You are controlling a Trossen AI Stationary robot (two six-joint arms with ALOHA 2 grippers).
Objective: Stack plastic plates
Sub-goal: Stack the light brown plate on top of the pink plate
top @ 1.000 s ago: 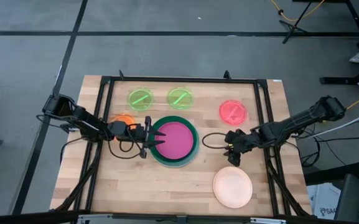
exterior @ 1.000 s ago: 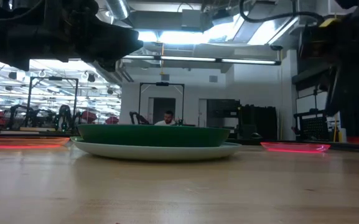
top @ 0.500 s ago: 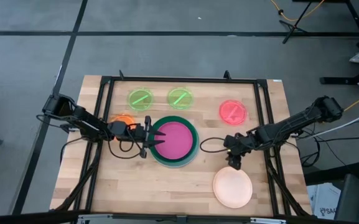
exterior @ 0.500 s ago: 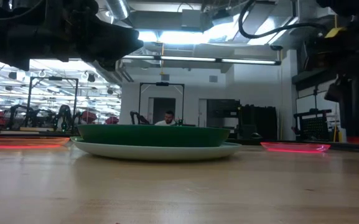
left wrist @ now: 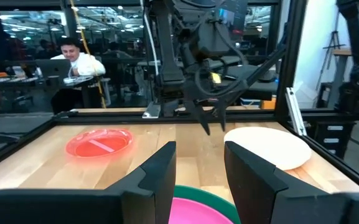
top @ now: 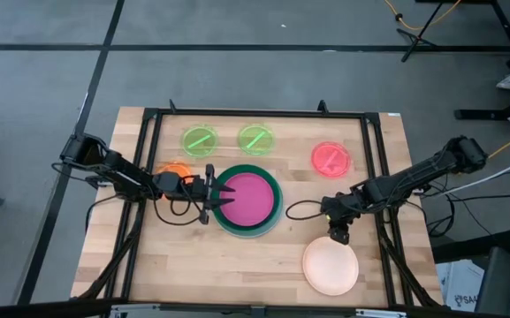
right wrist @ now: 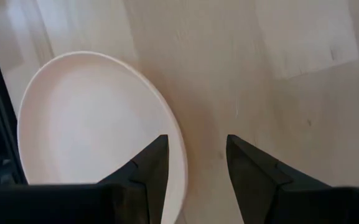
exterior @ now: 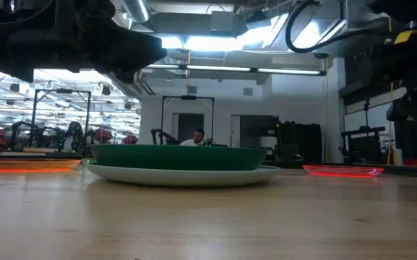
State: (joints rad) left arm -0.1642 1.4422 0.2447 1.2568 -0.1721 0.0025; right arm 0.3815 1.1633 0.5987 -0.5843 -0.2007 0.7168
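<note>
With the right gripper [top: 338, 233] now moved closer, fingers apart, straddle the round cream plastic plate [top: 331, 267] rim just beneath before closing.

At table centre, a magenta plate [top: 247, 197] sits inside a dark green plate [top: 277, 190]. At 11 o'clock lie two neon green plates [top: 201, 140] [top: 255, 139]; at 2 o'clock a translucent pink plate [top: 331, 158]; at 5 o'clock a cream plate [top: 331, 266]. An orange plate [top: 173, 169] shows at 9 o'clock on the pale wooden table [top: 184, 256].
</note>
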